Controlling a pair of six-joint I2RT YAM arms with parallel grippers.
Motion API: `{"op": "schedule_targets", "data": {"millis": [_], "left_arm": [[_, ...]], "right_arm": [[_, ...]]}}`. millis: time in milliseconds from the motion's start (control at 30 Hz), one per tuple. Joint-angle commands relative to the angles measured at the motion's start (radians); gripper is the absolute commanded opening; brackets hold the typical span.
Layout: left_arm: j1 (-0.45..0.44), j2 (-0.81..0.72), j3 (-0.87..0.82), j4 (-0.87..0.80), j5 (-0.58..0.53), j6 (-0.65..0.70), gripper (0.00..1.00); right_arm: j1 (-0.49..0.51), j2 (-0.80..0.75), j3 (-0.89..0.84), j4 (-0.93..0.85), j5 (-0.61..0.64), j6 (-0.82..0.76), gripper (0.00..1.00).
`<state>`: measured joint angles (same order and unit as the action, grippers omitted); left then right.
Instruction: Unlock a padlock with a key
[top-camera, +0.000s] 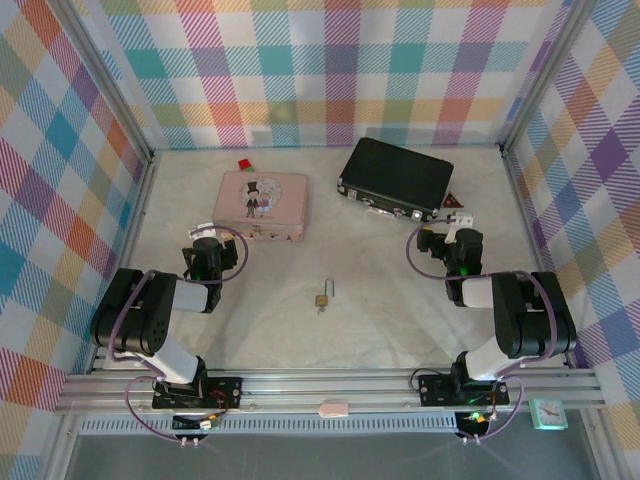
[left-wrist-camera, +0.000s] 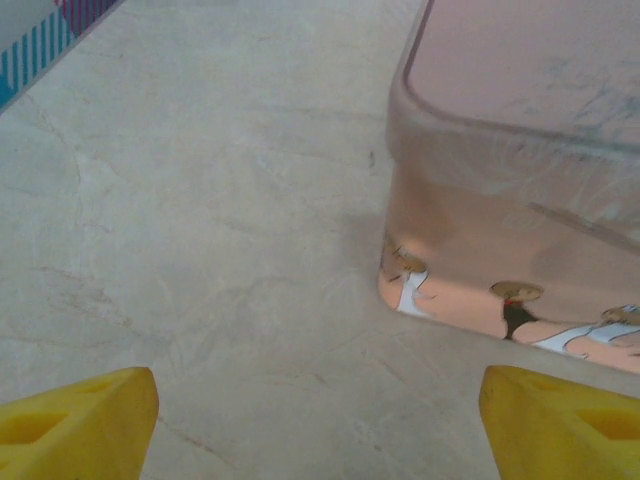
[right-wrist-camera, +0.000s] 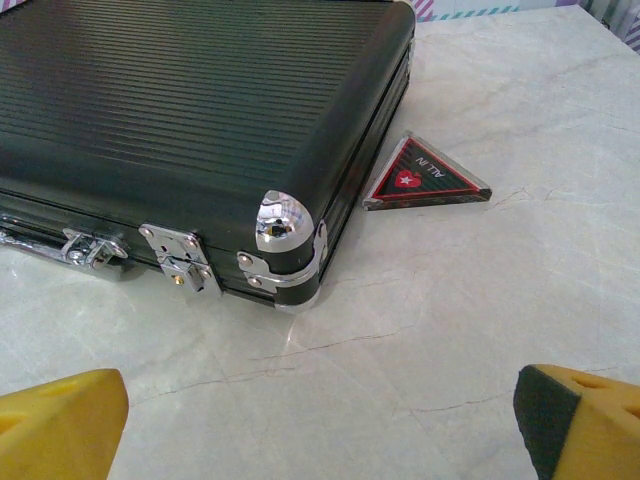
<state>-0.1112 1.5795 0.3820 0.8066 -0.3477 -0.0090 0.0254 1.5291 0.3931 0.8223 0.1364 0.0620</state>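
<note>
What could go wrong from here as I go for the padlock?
The padlock is tiny and lies loose between the arms; a grasp may push it away instead of gripping it. The left gripper sits close to the pink box and the right gripper close to the black case, so swinging inward could clip either. The key is too small to make out from above, so reaching for it would be blind.

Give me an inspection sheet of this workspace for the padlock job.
Surface: pale marbled table, veined.
Job's things: padlock lies mid-table, apart from both arms; key too small to tell.
Clutter: pink box, black case, red triangular token beside the case.
End effectors: left end effector open, empty, near the pink box's corner; right end effector open, empty, facing the case's corner.
Cables: purple cables looped at the wrists.
Surroundings: plaid walls.
</note>
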Motion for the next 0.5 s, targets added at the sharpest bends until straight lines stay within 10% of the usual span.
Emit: {"op": "schedule_targets", "data": {"millis": [0, 467], "left_arm": [[0.008, -0.003, 0.005, 0.100, 0.027, -0.006, 0.89], [0.008, -0.003, 0.006, 0.094, 0.026, -0.006, 1.00]], "right_arm": [[-0.004, 0.001, 0.003, 0.032, -0.020, -0.018, 0.99], [-0.004, 0.001, 0.002, 0.031, -0.019, -0.016, 0.99]]}}
